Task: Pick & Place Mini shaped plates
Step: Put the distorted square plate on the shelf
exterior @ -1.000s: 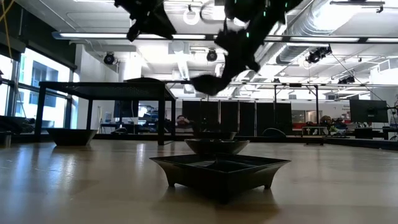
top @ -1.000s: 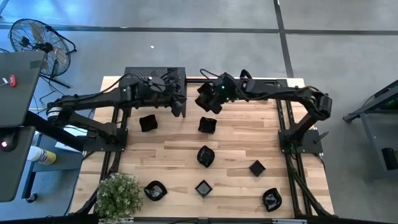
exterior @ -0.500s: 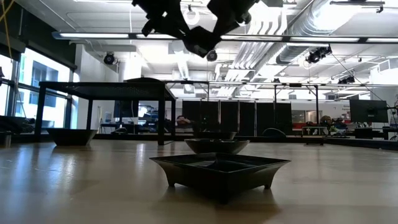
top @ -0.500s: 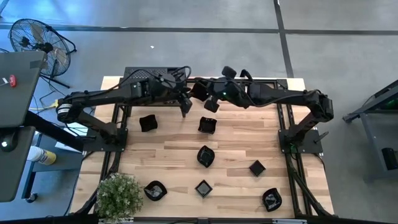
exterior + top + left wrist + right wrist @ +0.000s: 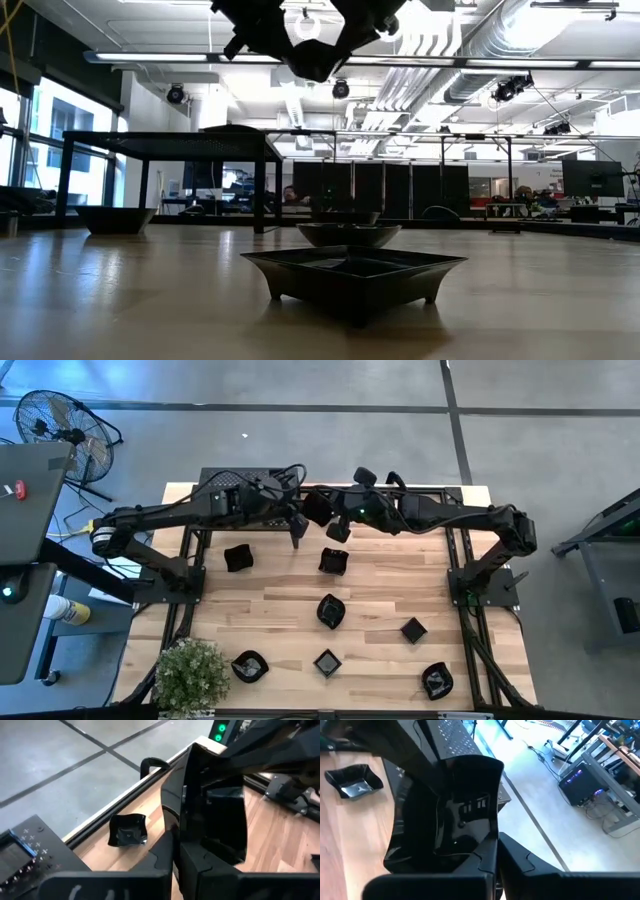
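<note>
One mini plate (image 5: 318,508) is up in the air over the table's far middle, between the two grippers, and it shows high in the low view (image 5: 315,58). My right gripper (image 5: 330,520) reaches in from the right and is shut on it. My left gripper (image 5: 300,522) reaches in from the left and meets the same plate. Several other glossy black mini plates rest on their bases on the wood, among them a left one (image 5: 238,557) and a middle one (image 5: 333,560). My left gripper has the plate's rim (image 5: 181,827) running down between its two fingers, pinched at the edge. The plate (image 5: 215,805) stands on edge in front of the fingers, clear of the table. My right gripper pinches the plate's wall (image 5: 487,837) between its two fingers, on the side away from the left gripper. The glossy hollow (image 5: 455,815) faces the wrist camera, and the plate is lifted clear and tipped up on edge.
The black perforated shelf (image 5: 250,482) stands at the table's far left, just behind the left arm. A potted plant (image 5: 190,675) sits at the near left corner. More plates lie near the front (image 5: 327,661) (image 5: 436,680), and a square one is closest in the low view (image 5: 352,275).
The right gripper carried the plate upward and toward the table's left and far edge, to the left gripper. The left gripper moved a little right to meet it. In the last half second both have almost stopped.
</note>
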Tool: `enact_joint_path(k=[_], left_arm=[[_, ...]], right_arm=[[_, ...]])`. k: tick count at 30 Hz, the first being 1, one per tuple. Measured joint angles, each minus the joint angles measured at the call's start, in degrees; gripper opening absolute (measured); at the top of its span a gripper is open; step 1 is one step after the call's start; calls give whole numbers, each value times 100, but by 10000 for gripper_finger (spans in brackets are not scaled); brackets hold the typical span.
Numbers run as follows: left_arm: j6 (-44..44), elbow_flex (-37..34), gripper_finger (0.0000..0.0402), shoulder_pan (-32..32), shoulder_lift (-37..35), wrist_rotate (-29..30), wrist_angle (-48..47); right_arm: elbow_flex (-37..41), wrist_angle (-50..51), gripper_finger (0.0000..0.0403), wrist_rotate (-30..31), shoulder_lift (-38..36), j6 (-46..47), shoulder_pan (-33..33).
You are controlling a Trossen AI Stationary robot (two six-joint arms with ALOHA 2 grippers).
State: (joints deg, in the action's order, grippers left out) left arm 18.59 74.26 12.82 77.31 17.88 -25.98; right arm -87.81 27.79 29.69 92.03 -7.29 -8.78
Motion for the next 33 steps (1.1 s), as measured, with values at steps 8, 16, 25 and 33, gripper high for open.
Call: enact_joint_path(k=[8, 16, 25, 33], left_arm=[[546, 0, 2, 301, -458, 26, -589], [1101, 2, 1, 1830, -1000, -468, -1830], [1654, -10, 0, 3716, -1153, -1322, -2244], [2203, -749, 0, 4507, -1153, -1895, -2083]], right_arm=[[-2, -146, 74, -4, -110, 352, 1], [-2, -137, 133, -174, -258, 488, -133], [0, -105, 100, -687, -256, 609, -213], [0, -107, 71, -1055, -256, 692, -222]])
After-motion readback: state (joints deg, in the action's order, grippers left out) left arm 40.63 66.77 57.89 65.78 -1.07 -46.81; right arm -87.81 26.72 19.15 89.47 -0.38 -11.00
